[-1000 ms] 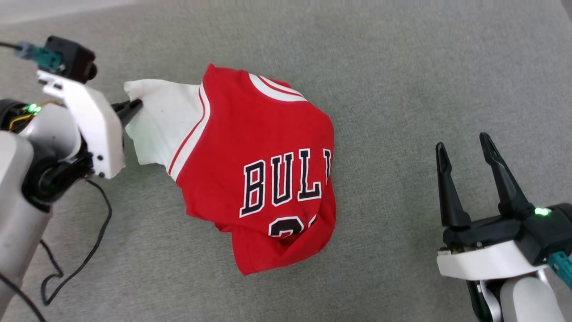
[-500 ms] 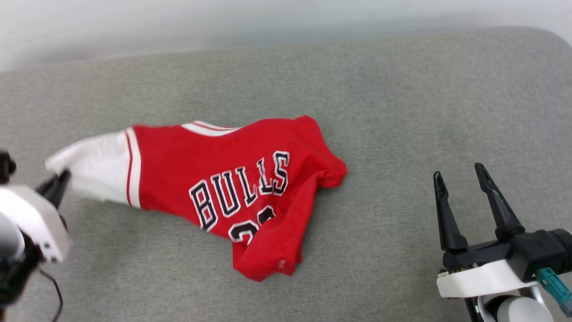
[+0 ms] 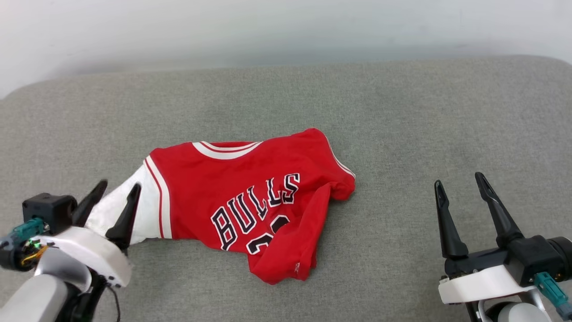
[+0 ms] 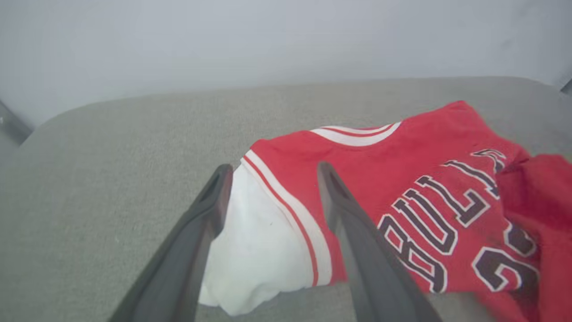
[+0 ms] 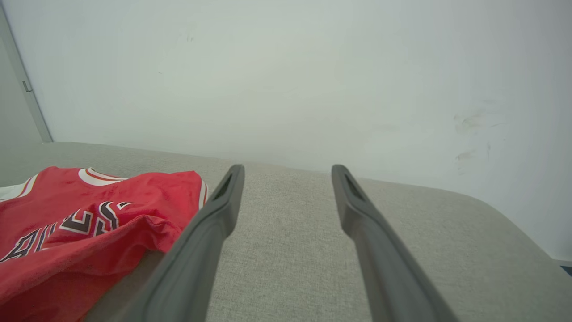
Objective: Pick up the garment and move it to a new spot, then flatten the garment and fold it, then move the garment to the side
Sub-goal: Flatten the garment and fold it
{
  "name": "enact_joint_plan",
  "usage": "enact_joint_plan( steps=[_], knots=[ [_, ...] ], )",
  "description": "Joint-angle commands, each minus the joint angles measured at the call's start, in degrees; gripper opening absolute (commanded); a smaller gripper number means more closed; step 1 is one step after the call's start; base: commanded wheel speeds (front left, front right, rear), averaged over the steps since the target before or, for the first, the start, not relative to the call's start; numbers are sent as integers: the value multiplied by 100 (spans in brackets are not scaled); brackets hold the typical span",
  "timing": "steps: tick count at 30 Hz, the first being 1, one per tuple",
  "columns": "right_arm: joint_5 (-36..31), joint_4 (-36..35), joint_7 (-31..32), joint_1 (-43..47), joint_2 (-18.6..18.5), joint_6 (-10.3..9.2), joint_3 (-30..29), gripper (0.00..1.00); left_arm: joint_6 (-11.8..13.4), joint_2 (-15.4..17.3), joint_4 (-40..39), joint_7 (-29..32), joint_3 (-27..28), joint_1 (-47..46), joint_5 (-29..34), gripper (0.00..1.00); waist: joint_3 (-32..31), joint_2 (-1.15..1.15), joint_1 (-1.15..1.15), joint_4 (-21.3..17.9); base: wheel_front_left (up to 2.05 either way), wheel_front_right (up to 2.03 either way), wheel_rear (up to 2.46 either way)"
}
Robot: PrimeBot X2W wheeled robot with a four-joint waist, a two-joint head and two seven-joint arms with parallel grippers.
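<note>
The red garment [image 3: 250, 188] with black "BULLS" lettering lies crumpled on the grey fabric surface [image 3: 402, 112], its lower part bunched and folded over. Its white sleeve [image 3: 145, 214] points toward my left gripper [image 3: 119, 184], which is open with one finger on each side of the sleeve and pinching nothing. In the left wrist view the left gripper [image 4: 273, 167] straddles the sleeve [image 4: 254, 250] and the striped trim of the garment [image 4: 402, 147]. My right gripper [image 3: 458, 179] stands open and empty at the lower right, well apart from the shirt. The right wrist view has the right gripper [image 5: 288, 166] beside the garment [image 5: 111, 192].
A pale wall [image 3: 286, 31] rises behind the grey surface, whose back corners are rounded. Bare grey fabric stretches to the right of the garment and behind it [image 5: 402, 232].
My left gripper, shut on the white sleeve a second ago, has let it go and now stands open. The garment lies flatter, full lettering showing. The head camera has tilted up.
</note>
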Motion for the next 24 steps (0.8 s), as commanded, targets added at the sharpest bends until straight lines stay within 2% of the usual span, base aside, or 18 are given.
enact_joint_plan(
  steps=[1,4,7,11,14,18,20,22,24],
  knots=[
    [-20,7,-9,48,8,-2,-23,100,-10,-68,-34,-217,10,-61,111,100,-60,0,1,37,0,0,0],
    [-56,-35,-9,75,9,-2,-52,100,-23,-187,-146,-854,-65,-97,553,100,-172,0,1,69,0,0,0],
    [-76,-79,-9,108,9,-2,-69,100,82,-357,-304,-1104,0,-4,1014,100,-275,0,1,103,0,0,0],
    [-86,-154,-9,146,9,-2,-89,100,236,-877,-840,-1147,447,284,1627,100,-340,0,1,155,0,0,0],
    [-97,-197,-9,180,9,-2,-103,100,227,-1281,-1220,-1139,767,639,2108,100,-337,0,1,217,0,0,0],
    [-145,-56,-9,163,-12,-3,-3,100,26,-1710,-1448,-1140,1041,947,2459,100,-264,0,1,352,0,0,0],
    [-191,9,-8,11,-136,-3,51,100,-116,-1850,-1464,-1140,1147,1006,2566,100,-206,0,1,440,0,0,0],
    [-76,-25,187,-208,-291,-2,243,100,-266,-1957,-1450,-1140,1221,1001,2671,100,-113,0,1,536,0,0,0],
    [138,-36,703,-456,-572,-2,526,100,-394,-2072,-1417,-1141,1293,926,2766,100,4,0,1,635,0,0,0]
  ],
)
